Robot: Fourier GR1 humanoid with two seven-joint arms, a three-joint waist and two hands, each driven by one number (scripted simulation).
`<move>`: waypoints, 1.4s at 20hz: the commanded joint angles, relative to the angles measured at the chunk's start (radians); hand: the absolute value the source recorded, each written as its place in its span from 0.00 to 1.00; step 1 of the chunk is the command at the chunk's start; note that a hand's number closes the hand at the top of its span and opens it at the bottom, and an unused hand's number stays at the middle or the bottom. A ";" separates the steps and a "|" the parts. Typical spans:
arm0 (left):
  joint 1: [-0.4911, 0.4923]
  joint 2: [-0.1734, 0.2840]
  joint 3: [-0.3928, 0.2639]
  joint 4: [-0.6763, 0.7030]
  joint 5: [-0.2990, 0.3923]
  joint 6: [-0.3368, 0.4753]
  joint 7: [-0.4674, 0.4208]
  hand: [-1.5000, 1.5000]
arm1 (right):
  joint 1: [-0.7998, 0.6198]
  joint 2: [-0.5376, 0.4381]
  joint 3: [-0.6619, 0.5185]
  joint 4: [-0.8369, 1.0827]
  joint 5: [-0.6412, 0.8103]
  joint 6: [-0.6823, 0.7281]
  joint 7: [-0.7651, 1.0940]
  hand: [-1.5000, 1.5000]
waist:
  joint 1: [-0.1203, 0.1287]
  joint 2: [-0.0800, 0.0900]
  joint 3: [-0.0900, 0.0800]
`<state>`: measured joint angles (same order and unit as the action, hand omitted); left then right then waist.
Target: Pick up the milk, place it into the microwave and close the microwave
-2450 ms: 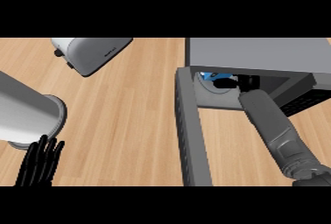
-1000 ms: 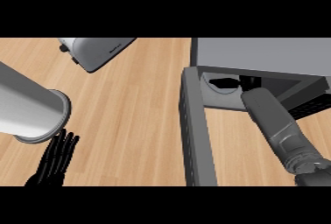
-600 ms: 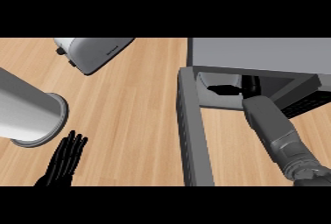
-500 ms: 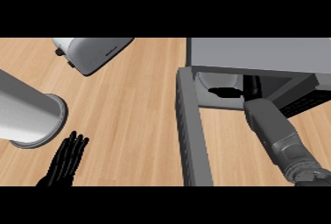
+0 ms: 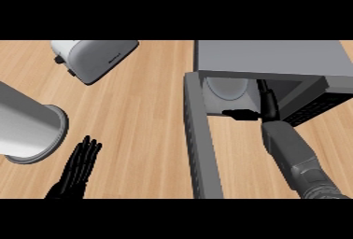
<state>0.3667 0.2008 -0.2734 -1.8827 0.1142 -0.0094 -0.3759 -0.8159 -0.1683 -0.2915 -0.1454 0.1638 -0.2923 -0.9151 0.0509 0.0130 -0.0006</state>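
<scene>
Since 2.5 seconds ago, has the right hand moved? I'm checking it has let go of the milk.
Yes. The black right hand has drawn back toward the grey microwave's opening; no milk shows at it.

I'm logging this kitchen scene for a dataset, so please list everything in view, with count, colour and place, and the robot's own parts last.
Counter: one, light wood, fills the view.
Toaster: one, silver with black knobs, upper left.
Cylinder: one, grey, left edge; what it is I cannot tell.
Microwave: one, grey, upper right, cavity open.
Door: one, grey, swung open, running down the microwave's left side.
Milk: not visible.
Left hand: one, black, fingers straight, resting at lower left.
Right hand: one, black, at the microwave's opening; grey forearm behind it; fingers unclear.
</scene>
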 commanded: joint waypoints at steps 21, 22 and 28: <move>-0.123 0.008 -0.067 0.074 -0.081 -0.045 0.157 1.00 | 0.451 0.058 0.022 -0.342 -0.145 0.527 -0.119 0.00 | -0.081 -0.024 -0.002; -0.066 -0.007 -0.127 0.069 -0.135 -0.023 0.132 1.00 | 0.485 0.020 0.017 -0.374 -0.157 0.553 -0.123 0.00 | -0.075 -0.023 -0.001; -0.188 0.044 -0.177 0.157 -0.261 -0.068 0.159 1.00 | 0.636 -0.010 0.059 -0.577 -0.193 0.621 -0.065 0.00 | -0.095 -0.024 -0.002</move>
<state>0.2256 0.2232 -0.4036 -1.7735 -0.0540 -0.0667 -0.2193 -0.2706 -0.1498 -0.2457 -0.6141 -0.0029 0.2158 -0.9620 -0.0291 -0.0085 -0.0008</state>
